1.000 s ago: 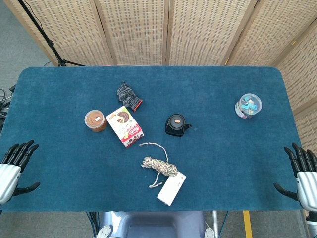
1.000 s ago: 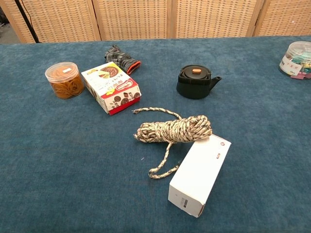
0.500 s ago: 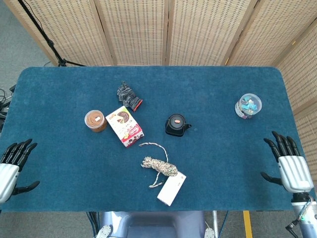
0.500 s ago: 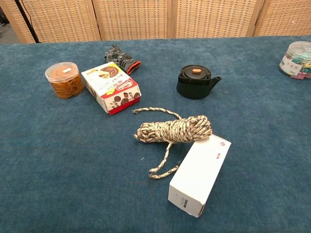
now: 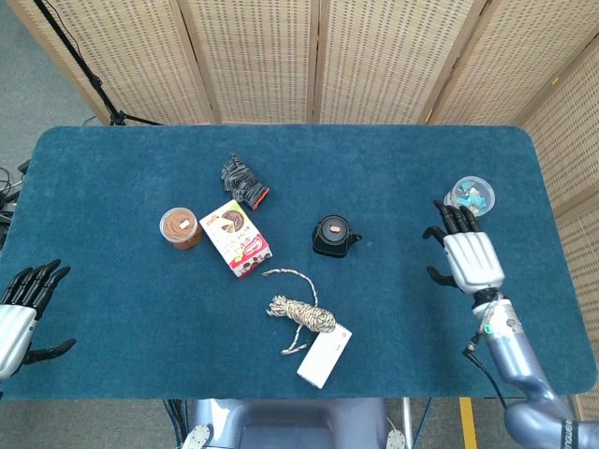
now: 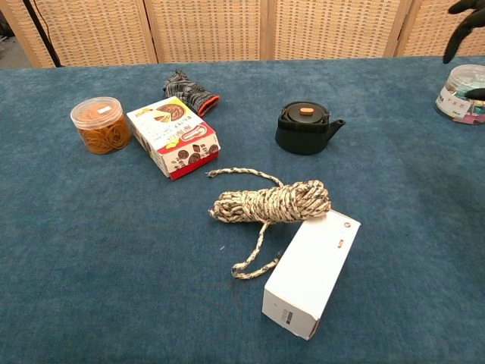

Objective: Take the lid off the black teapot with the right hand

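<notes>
L hand idle at table edge, fingers spread, empty. Black teapot mid-table, lid on. R hand well to its right, fingers apart, holding nothing, near clear tub. Risk: sweep clips tub, or off-center grab tips pot.

A blue-carpeted counter stands before woven rattan folding screens; grey floor and a black stand lie left.
</notes>
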You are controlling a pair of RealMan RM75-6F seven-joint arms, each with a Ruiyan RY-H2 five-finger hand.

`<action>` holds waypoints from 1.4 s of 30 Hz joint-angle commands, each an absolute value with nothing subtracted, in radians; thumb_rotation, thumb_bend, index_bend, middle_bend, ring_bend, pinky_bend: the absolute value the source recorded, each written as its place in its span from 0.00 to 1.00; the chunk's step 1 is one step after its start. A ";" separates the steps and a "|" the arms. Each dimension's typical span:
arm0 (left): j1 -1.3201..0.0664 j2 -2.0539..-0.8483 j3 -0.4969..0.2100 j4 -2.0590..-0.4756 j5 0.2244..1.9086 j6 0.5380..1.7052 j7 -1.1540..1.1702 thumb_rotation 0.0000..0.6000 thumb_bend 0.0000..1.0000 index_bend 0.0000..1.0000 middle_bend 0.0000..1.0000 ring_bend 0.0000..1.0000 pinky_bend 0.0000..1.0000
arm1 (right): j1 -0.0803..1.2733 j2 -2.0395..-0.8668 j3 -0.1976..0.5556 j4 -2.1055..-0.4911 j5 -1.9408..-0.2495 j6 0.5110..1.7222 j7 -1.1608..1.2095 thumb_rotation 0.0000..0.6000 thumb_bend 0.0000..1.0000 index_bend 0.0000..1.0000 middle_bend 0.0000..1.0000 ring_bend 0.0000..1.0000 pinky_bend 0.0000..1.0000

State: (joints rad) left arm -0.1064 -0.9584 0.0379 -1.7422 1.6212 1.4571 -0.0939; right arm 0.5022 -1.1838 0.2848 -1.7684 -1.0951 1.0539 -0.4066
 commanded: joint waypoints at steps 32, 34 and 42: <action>-0.125 -0.957 0.016 -1.757 1.564 1.417 -0.081 1.00 0.03 0.00 0.00 0.00 0.00 | 1.022 -1.631 0.392 -1.439 -0.384 1.039 -0.801 1.00 0.39 0.40 0.00 0.00 0.00; -0.126 -0.956 0.015 -1.758 1.560 1.415 -0.081 1.00 0.03 0.00 0.00 0.00 0.00 | 1.030 -1.641 0.386 -1.426 -0.384 1.040 -0.801 1.00 0.39 0.40 0.00 0.00 0.00; -0.128 -0.955 0.012 -1.760 1.552 1.410 -0.081 1.00 0.03 0.00 0.00 0.00 0.00 | 1.056 -1.662 0.394 -1.384 -0.355 1.048 -0.797 1.00 0.39 0.40 0.00 0.00 0.00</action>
State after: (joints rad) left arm -0.1281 -0.9548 0.0121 -1.7602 1.5526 1.4097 -0.0809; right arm 1.0537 -1.6602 0.3926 -1.3859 -0.3571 1.0457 -0.7957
